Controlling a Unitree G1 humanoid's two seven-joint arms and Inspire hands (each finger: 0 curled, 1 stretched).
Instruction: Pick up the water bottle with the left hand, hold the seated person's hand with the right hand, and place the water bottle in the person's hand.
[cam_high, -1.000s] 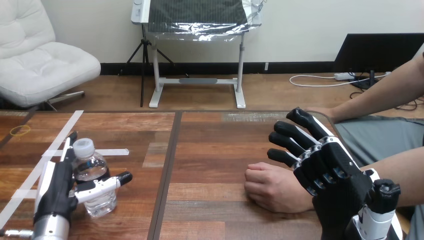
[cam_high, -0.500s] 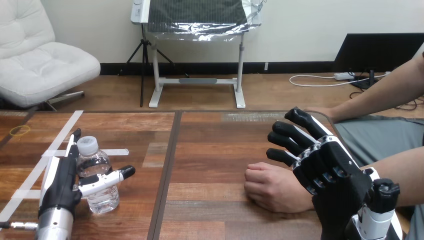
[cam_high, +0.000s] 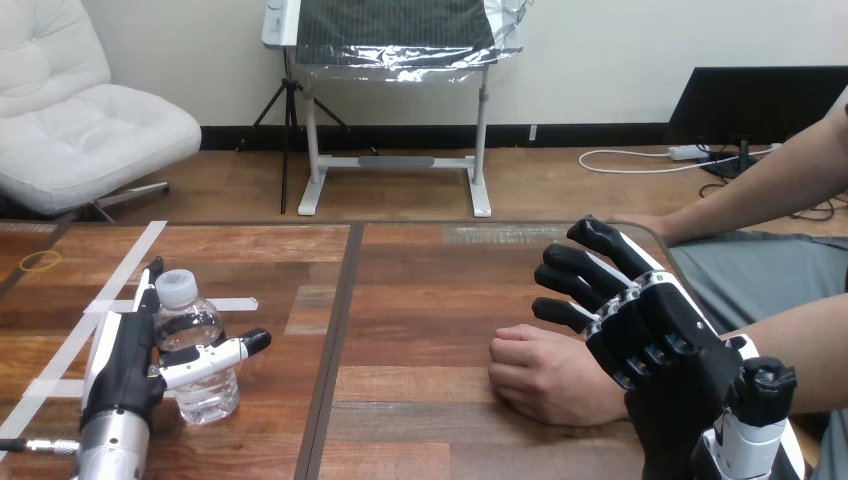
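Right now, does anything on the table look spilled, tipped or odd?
Nothing stands out. The water bottle stands upright and capped beside the left hand; the person's hand rests curled on the table by the right hand.

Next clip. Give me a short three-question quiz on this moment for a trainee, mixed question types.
1. True or false: the water bottle stands upright on the table.
2. The thumb of the left robot hand lies: A) across the bottle's front; B) on its cap; C) flat on the table.
3. Fill in: near the right robot hand, the person's hand rests as a closed ____.
Key: 1 true; 2 A; 3 fist.
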